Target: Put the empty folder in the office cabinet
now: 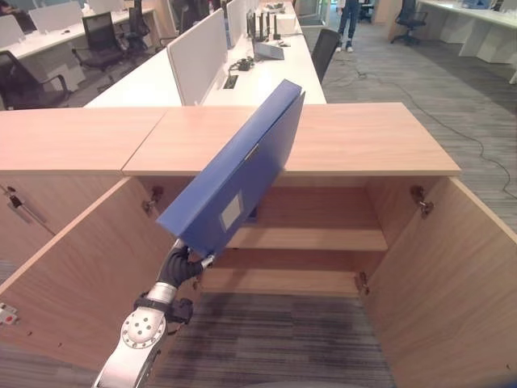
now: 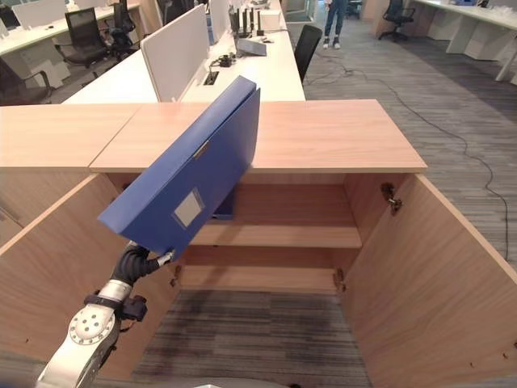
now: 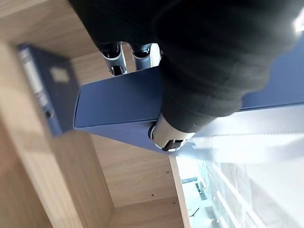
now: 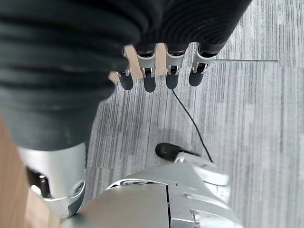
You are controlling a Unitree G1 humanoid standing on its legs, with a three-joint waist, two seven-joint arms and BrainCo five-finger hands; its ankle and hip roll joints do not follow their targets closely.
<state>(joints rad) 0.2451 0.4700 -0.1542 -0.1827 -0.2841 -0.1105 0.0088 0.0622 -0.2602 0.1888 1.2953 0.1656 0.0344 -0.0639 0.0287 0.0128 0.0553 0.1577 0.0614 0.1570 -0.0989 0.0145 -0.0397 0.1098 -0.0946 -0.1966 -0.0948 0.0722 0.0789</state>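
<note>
Blue flat folder pinched in left hand fingers before wooden cabinet; right hand fingers relaxed.

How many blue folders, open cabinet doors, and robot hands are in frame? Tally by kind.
Blue folders: 2, the held folder in the left hand, and a second folder already lying inside the cabinet.
Open cabinet doors: 2, left door and right door.
Robot hands: 2, including the right hand, holding nothing.
Total: 6
</note>
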